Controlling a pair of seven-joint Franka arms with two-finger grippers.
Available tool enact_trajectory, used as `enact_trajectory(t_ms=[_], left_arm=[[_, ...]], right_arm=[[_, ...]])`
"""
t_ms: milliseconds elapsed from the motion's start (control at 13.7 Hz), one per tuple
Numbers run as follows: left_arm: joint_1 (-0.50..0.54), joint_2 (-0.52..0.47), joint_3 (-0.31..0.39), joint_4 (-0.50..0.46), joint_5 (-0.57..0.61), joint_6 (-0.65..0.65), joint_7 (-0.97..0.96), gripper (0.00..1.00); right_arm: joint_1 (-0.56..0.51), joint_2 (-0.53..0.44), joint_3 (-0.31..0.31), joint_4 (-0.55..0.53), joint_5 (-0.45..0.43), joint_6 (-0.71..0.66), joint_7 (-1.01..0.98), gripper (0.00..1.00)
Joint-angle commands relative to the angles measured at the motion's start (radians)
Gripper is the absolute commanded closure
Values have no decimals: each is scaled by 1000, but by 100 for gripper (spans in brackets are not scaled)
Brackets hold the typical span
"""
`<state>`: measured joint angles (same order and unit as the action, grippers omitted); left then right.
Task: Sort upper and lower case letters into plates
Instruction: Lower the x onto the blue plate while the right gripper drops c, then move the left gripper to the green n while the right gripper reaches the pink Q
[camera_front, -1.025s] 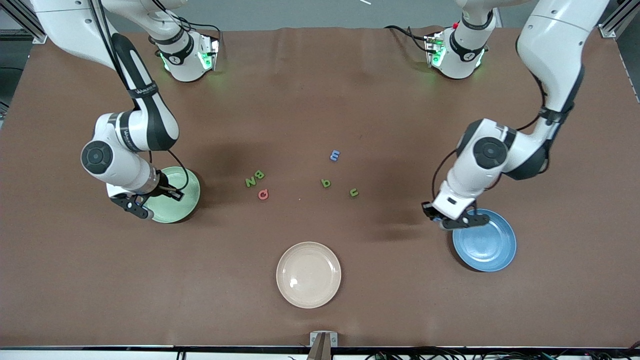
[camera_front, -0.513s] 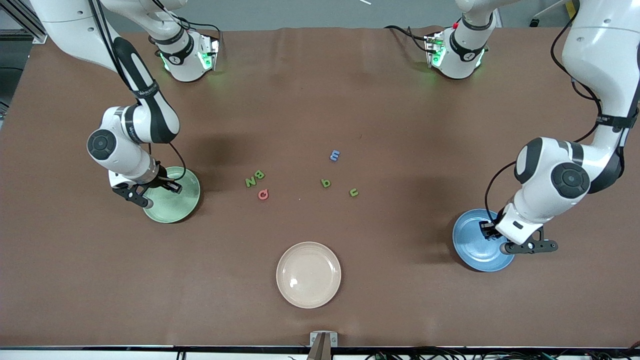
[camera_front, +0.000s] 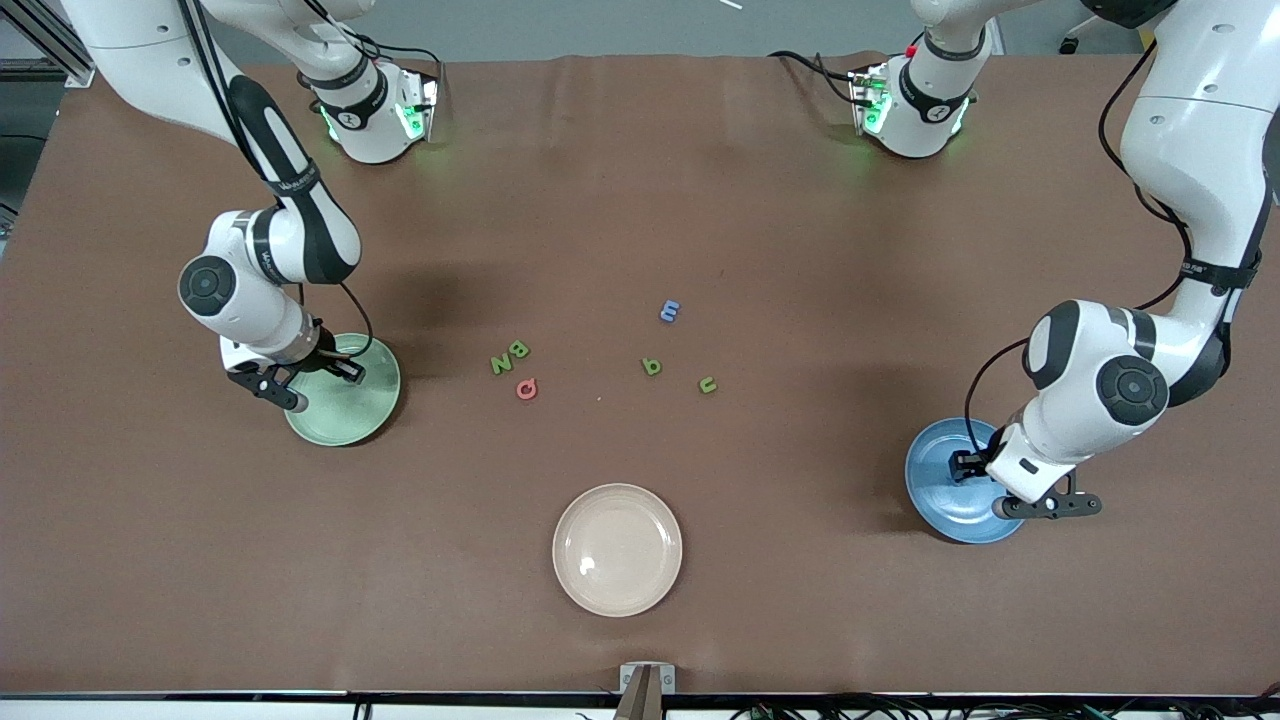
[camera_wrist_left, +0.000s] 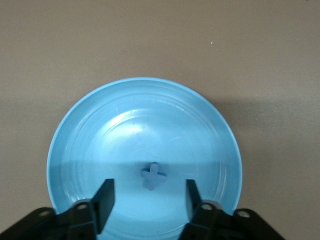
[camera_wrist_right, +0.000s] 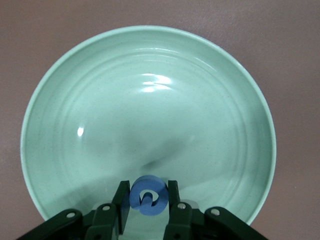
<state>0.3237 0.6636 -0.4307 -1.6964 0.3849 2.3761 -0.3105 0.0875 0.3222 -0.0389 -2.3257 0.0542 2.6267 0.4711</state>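
Note:
The pale green plate lies toward the right arm's end of the table. My right gripper hovers over it near its rim, shut on a round blue letter; the plate is otherwise bare. The blue plate lies toward the left arm's end. My left gripper is over it, open. A small blue cross-shaped letter lies in that plate, just ahead of the open fingers. Loose letters lie mid-table: green B, green N, red Q, blue m, green p, green u.
A cream-beige plate lies nearest the front camera, at the table's middle. Both arm bases stand at the table's edge farthest from that camera.
My left arm has swung toward its own end of the table, its gripper moving from the blue plate's inner rim to over the plate. My right gripper has shifted slightly over the green plate.

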Motion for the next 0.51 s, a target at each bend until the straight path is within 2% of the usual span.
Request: enact_trajectory(t_ms=[0,293,366,439], left_arm=[[-23,-34,-22,3,22,-58,-83,0],[-40,-58,-163,1,12,-169,-303,0],[-51,-52,-189,1,12,-170,-375,0],[-84,-48,-198,1,12,-170,-462,0]], right_arm=[[-35,-9,14,-27,-5,26,-14,98],[-35,-6,14,-27,-5,23,-12,95],[-35,-3,14,-26,-5,21,-12,84],[-35,-2,14,-24,-5,19,-14,64]])
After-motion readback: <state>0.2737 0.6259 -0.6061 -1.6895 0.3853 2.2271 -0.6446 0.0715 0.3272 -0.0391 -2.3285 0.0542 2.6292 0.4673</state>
